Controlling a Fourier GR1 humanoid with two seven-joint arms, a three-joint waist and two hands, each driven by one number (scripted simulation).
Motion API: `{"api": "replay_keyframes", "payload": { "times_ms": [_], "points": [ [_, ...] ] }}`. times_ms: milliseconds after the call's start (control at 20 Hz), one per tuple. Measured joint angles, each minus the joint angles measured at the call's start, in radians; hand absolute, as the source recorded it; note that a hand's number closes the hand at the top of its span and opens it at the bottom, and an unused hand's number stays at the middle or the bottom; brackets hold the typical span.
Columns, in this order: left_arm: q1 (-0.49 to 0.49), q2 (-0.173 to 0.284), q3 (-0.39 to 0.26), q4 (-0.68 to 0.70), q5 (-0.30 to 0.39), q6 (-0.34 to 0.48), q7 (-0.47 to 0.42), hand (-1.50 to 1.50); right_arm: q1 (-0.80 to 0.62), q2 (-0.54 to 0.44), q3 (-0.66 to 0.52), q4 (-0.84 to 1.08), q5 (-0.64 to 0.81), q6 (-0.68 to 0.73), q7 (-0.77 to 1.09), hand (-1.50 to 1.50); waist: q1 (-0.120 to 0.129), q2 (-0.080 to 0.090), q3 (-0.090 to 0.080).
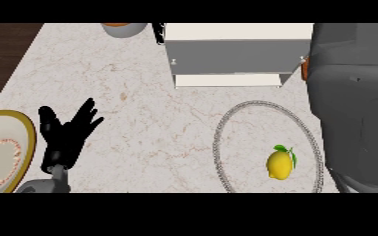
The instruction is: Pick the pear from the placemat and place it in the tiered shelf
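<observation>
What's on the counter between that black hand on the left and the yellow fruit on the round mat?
In the head view, nothing stands between the left hand and the yellow fruit except bare marble counter and the near edge of the placemat.

A gold-rimmed white plate [16,150] lies just left of the hand on the pale marble table [148,110]; far beyond, an orange-filled grey bowl [124,28] sits at the table's edge.

Pale veined marble counter [148,110], dark wood floor [15,45] beyond its left edge, even light
</observation>
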Motion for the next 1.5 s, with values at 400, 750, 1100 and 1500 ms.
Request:
{"api": "replay_keyframes", "payload": {
  "times_ms": [400,750,1100,1500],
  "points": [
    [-0.002,0.002,0.012,0.004,-0.003,-0.018,-0.009,0.00,-0.060,-0.062,-0.062,0.250,-0.039,0.048,-0.125,1.50,0.007,0.003,-0.001],
    [-0.015,-0.006,0.025,0.033,-0.008,-0.031,-0.031,0.00,-0.063,-0.081,-0.059,0.421,0.005,0.001,-0.263,1.50,0.010,0.005,0.001],
    [-0.008,-0.023,0.022,0.026,-0.026,-0.028,-0.049,0.00,-0.091,-0.093,-0.079,0.597,0.043,-0.079,-0.388,1.50,0.013,0.005,0.001],
    [-0.011,-0.023,0.031,0.017,-0.031,-0.032,-0.019,0.00,-0.111,-0.081,-0.099,0.740,0.065,-0.172,-0.526,1.50,0.014,0.006,0.001]
  ]
}}
